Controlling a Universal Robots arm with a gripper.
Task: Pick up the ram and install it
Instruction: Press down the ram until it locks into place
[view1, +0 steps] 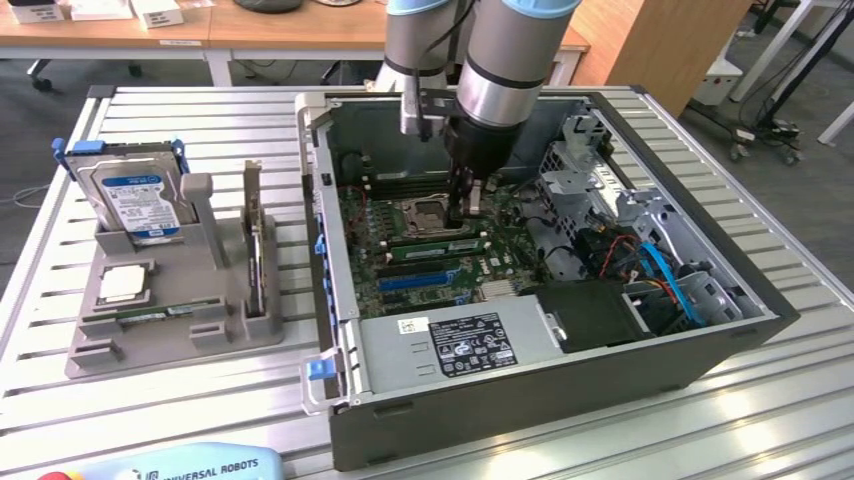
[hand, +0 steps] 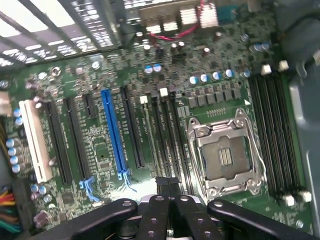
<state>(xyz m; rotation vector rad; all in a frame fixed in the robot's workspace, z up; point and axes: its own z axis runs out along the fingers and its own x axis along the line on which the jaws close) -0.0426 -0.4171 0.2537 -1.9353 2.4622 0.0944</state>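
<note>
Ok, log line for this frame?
gripper | inside case | at memory slots beside CPU socket | ram held: cannot tell

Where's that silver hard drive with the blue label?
The silver hard drive with the blue label stands upright in the grey holder rack at the exterior view's left, outside the open computer case, beside the square silver processor chip.

One hard drive (view1: 131, 196), one computer case (view1: 534, 400), perhaps two ram sticks (view1: 427, 247) (one racked).
</note>
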